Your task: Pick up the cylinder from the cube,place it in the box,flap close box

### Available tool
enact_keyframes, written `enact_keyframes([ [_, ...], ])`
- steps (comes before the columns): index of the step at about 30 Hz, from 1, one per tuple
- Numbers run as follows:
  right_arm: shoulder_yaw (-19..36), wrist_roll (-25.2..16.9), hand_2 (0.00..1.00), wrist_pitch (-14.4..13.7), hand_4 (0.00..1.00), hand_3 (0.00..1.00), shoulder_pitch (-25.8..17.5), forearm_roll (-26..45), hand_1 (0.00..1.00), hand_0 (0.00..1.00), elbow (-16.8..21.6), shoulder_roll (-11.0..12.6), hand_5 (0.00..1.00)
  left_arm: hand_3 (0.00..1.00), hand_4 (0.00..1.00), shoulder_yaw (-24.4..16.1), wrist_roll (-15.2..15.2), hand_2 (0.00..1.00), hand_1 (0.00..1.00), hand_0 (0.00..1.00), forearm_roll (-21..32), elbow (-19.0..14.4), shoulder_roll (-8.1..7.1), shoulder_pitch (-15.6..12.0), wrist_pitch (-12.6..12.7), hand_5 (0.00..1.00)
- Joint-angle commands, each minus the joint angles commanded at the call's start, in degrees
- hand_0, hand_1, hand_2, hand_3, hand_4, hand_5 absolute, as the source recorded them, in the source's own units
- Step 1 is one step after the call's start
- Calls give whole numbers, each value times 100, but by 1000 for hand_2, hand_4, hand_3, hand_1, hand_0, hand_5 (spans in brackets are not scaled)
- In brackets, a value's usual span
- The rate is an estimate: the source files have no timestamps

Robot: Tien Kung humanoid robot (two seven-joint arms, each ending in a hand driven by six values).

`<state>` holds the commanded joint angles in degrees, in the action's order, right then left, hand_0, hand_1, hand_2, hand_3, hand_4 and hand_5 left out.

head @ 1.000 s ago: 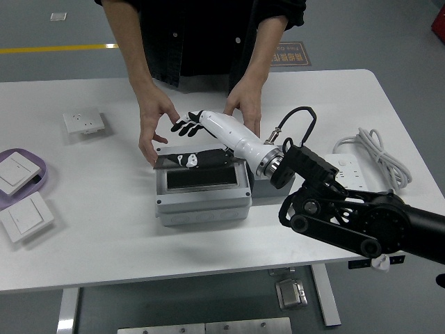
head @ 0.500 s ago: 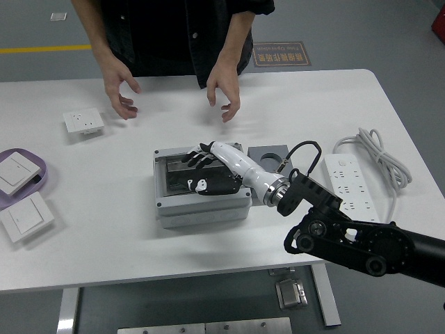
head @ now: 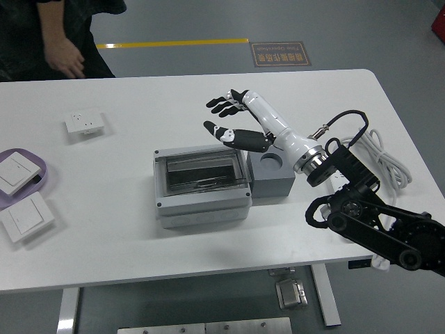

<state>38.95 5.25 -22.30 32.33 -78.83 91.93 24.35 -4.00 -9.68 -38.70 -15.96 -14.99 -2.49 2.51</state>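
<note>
1. The right hand (head: pixel 233 118) is up in the air over the table (head: pixel 139 83). Its black fingers (head: pixel 219 104) are spread wide and it holds nothing.
2. The grey box (head: pixel 201 185) sits just below the hand and a bit toward the robot. Its see-through lid (head: pixel 204 172) lies flat and shut on top.
3. The dark grey cube (head: pixel 272 175) is under the wrist, touching the box's right side. The round hole (head: pixel 270 159) in its top looks empty.
4. I cannot tell where the cylinder is. Something dark shows through the lid, but it is too blurry to name.
5. A white power strip (head: pixel 344 182) with its cord (head: pixel 379 149) lies right of the hand, partly hidden by the arm.
6. Far left of the hand are a white socket (head: pixel 85 123), a purple tray (head: pixel 38 169) with a switch (head: pixel 12 173) in it, and one more switch (head: pixel 26 217) nearer the robot.
7. A person stands at the far left corner, well away from the hand, with one hand (head: pixel 66 57) hanging beside the table.
</note>
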Motion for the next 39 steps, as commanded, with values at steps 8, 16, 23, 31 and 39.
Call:
enact_keyframes([
  [8, 1013, -271, 631, 254, 707, 652, -708, 576, 613, 655, -258, 82, 428, 632, 706, -118, 17, 536, 619, 627, -94, -31, -1, 2, 4, 331],
  [16, 1850, -827, 632, 252, 685, 656, -1358, 982, 613, 659, -226, 139, 399, 632, 706, -296, 16, 539, 619, 627, -300, -59, -109, 60, 0, 333],
  [23, 2538, -1123, 651, 137, 684, 682, -1731, 1100, 637, 720, -253, 173, 381, 631, 705, -305, 8, 541, 619, 627, -327, -45, -158, 42, -9, 332],
  [31, 2986, -1214, 646, 77, 689, 672, -1932, 1086, 642, 737, -250, 100, 376, 632, 705, -324, 7, 542, 619, 627, -338, -39, -86, 18, -20, 333],
  [39, 3243, -1356, 645, -8, 689, 671, -2015, 1140, 641, 736, -224, 102, 374, 632, 706, -355, 3, 547, 619, 627, -355, -5, -77, -2, -18, 332],
])
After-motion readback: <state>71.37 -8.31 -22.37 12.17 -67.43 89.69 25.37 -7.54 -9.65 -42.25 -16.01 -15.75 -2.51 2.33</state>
